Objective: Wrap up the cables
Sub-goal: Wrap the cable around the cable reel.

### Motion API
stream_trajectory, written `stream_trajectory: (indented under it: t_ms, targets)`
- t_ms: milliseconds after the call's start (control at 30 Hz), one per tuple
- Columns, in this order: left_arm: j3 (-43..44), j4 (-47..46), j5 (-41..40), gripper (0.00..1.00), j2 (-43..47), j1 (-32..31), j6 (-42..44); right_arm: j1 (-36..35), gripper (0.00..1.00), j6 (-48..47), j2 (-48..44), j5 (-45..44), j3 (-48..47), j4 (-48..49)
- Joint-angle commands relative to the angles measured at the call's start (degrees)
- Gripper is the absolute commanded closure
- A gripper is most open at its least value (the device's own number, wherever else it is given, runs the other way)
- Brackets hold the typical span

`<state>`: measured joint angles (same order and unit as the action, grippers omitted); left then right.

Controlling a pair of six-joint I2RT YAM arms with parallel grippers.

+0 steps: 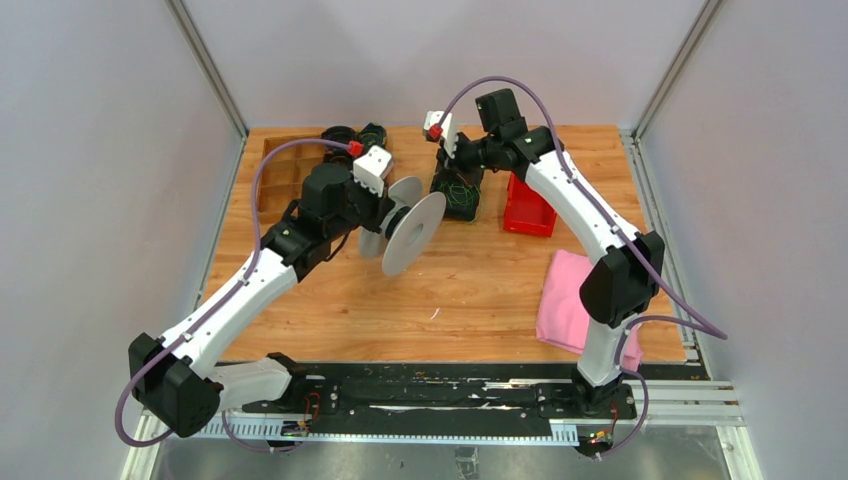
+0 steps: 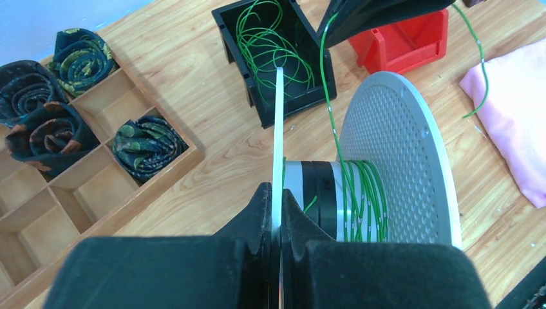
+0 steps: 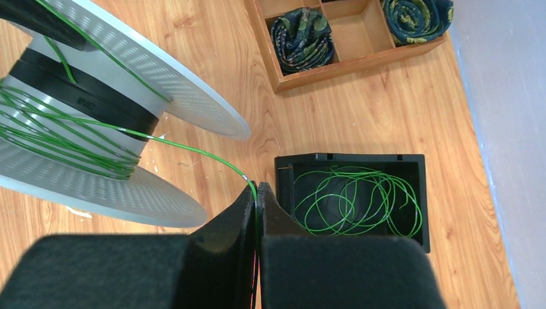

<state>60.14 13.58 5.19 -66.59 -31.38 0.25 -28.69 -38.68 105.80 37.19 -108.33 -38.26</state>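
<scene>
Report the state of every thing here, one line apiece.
spool: held by one flange, partly wound
cable: part wound, part loose in black bin, one strand pinched
left gripper: shut on spool
right gripper: shut on cable
black bin: open, holding loops
wooden tray: partly filled
pink cloth: lying flat
</scene>
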Motion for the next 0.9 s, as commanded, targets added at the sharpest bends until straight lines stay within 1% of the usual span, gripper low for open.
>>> stream_trajectory:
  t_ms: [0, 567, 867]
  targets:
    - [3.4, -2.2, 2.1, 1.00, 2.0, -0.4, -1.3, 1.2, 0.99, -0.5, 0.5, 2.1, 2.6, 2.8]
    - [5.1, -0.9, 6.2, 1.00, 2.8, -0.3, -3.0, 2.5, 1.00, 0.5, 2.3, 3.1, 7.4, 5.1]
    - [6.8, -1.1, 6.9, 1.00, 3.0, 2.0, -8.1, 5.0, 0.99, 2.3, 2.4, 4.9, 11.1, 6.4]
